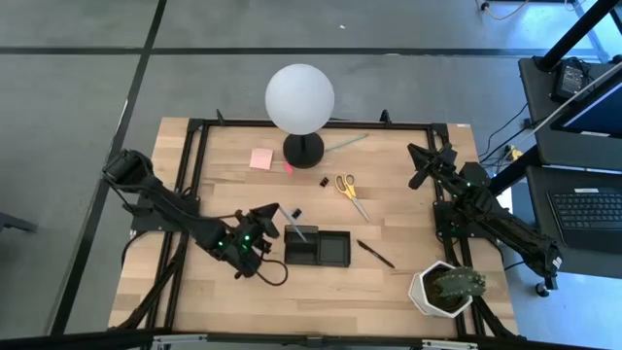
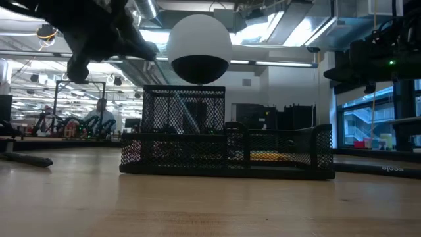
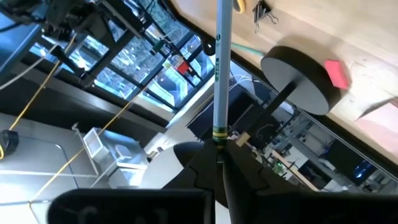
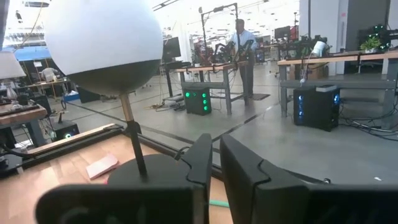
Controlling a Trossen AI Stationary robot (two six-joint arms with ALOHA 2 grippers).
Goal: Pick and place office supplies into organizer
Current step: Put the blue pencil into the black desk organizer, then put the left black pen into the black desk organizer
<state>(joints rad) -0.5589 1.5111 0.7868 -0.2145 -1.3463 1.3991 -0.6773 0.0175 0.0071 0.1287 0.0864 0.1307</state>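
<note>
My left gripper [image 1: 270,229] is shut on a silvery pen [image 3: 219,74] just left of the black mesh organizer [image 1: 318,249]. In the low view the pen [image 2: 186,113] slants inside the organizer's tall compartment [image 2: 184,125]. Yellow-handled scissors [image 1: 350,189], a black binder clip [image 1: 325,181], a pink sticky-note pad [image 1: 260,158] and a thin green stick [image 1: 346,143] lie flat on the far half of the table. A dark pen [image 1: 375,254] lies right of the organizer. My right gripper [image 1: 420,161] waits shut above the table's right side. My left gripper pinches the silvery pen between its two fingers [image 3: 239,171] at the end just behind a green-and-yellow band [image 3: 217,134]. The pen runs steeply down from the fingers, across them. Its free end slants down inside the organizer's tall compartment; whether it touches the bottom, I cannot tell.
A white globe lamp [image 1: 299,97] stands on a round black base [image 1: 303,149] at the table's far middle, with a small pink block [image 1: 288,167] beside it. A potted plant [image 1: 445,289] sits at the near right corner. Bare wood lies along the near edge.
</note>
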